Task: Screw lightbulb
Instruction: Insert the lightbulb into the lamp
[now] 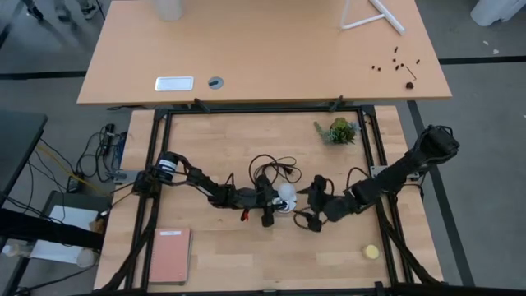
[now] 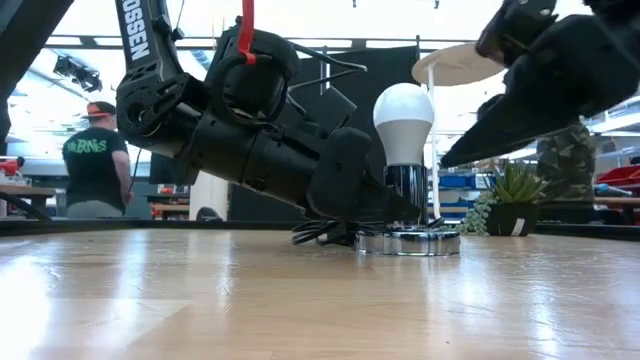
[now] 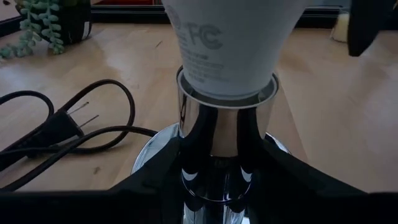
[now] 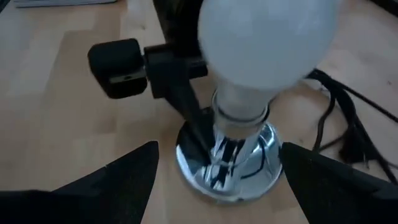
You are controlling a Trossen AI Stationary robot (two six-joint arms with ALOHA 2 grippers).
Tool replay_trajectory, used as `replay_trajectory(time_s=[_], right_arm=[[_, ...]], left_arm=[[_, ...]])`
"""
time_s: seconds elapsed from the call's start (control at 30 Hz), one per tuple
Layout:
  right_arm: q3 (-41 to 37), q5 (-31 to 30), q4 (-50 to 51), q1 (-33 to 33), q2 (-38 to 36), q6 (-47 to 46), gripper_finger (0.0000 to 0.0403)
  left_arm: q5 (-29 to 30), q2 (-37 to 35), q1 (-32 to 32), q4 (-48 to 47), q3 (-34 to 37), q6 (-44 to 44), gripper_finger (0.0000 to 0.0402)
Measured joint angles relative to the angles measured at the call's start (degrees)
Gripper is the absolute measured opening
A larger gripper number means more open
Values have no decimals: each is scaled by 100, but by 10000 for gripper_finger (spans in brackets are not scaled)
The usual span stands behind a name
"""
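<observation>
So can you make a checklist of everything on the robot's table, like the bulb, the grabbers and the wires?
Surface: wooden table.
Job's things: lightbulb upright in the chrome socket on its round base.
Clutter: yellow cylinder, pink notebook, small potted plant.
Grippers: left gripper closed around the socket; right gripper open, fingers just short of the bulb, not touching.
Cables: black cord and plug loose beside the base.
Surroundings: second table behind; a person in the room.
</observation>
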State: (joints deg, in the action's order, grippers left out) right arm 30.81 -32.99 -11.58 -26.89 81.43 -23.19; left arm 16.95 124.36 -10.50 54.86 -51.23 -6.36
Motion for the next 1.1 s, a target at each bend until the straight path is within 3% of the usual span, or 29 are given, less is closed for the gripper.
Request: replay_trajectory(time_s=[0.23, 0.5, 0.73, 0.83, 0.97, 1.1], right_arm=[[0, 1025, -580, 652, 3, 800, 346], [0, 1366, -807, 616, 4, 919, 346], [0, 1323, -833, -119, 10, 222, 346], [2, 925, -748, -388, 9, 28, 346], [0, 83, -336, -425, 9, -120, 346], [0, -23, -217, -138, 9, -129, 346]], left_arm=[[-244, 0, -2, 13, -1, 46, 179], [-276, 0, -11, 10, -3, -23, 179], [239, 4, -10, -1, -2, -197, 179], [307, 4, 0, -8, -1, -164, 179], [246, 4, 0, -3, 1, -20, 179], [161, 4, -26, 2, 3, 92, 179]])
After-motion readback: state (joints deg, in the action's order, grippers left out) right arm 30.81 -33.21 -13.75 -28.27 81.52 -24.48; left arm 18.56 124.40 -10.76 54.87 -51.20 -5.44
